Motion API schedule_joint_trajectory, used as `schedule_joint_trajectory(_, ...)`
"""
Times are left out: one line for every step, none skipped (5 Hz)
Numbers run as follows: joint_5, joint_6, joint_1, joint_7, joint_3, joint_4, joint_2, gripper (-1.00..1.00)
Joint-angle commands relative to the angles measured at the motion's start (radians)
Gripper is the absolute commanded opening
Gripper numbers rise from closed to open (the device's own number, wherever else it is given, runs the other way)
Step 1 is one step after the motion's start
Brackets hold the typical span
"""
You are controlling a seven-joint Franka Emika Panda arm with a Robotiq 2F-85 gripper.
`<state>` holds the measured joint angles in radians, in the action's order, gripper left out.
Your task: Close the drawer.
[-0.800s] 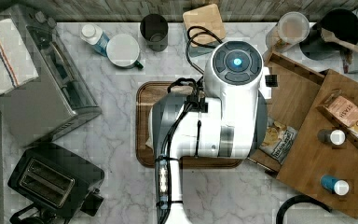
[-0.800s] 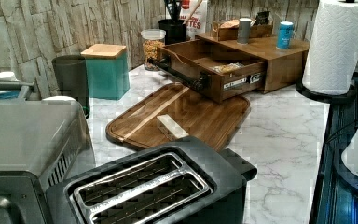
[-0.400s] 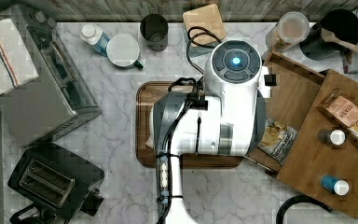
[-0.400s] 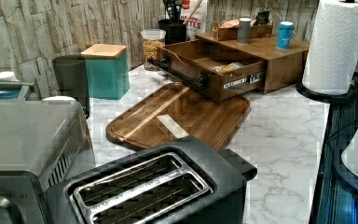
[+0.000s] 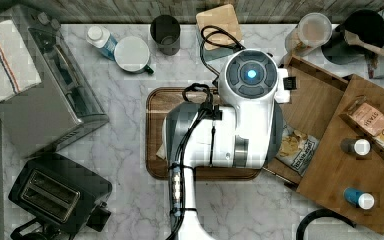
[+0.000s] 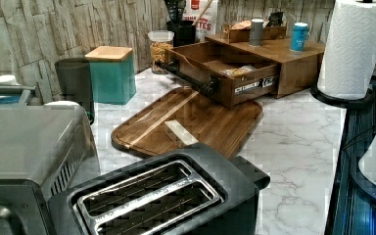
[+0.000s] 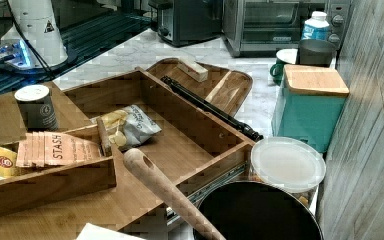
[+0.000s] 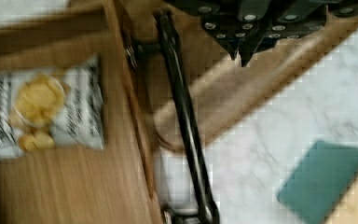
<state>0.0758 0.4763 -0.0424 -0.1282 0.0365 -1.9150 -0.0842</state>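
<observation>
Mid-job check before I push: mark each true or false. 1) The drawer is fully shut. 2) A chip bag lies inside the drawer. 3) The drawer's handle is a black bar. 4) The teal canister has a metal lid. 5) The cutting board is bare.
1) False: the drawer stands pulled out over the cutting board.
2) True: the chip bag lies on its floor.
3) True: the black bar handle runs along its front.
4) False: the teal canister has a wooden lid.
5) False: a small pale block lies on it.
</observation>
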Motion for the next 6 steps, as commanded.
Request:
schedule_joint_trajectory(0.065, 0.096, 0.023, -0.095, -0.021, -0.016, -0.092, -1.00)
schedule_joint_trajectory(0.076, 0.102, 0.027, -0.100, -0.019, 0.070, -0.167, -1.00)
schedule_joint_trajectory(0.086, 0.129, 0.035, -0.088, -0.011, 0.085, -0.186, -1.00)
schedule_joint_trajectory(0.118, 0.213, 0.045, -0.061, 0.002, 0.072, -0.212, -1.00)
schedule_joint_trajectory(0.128, 0.242, 0.037, -0.057, 0.013, 0.093, -0.253, -1.00)
schedule_joint_trajectory(0.122, 0.254, 0.026, -0.060, 0.026, 0.126, -0.299, -1.00)
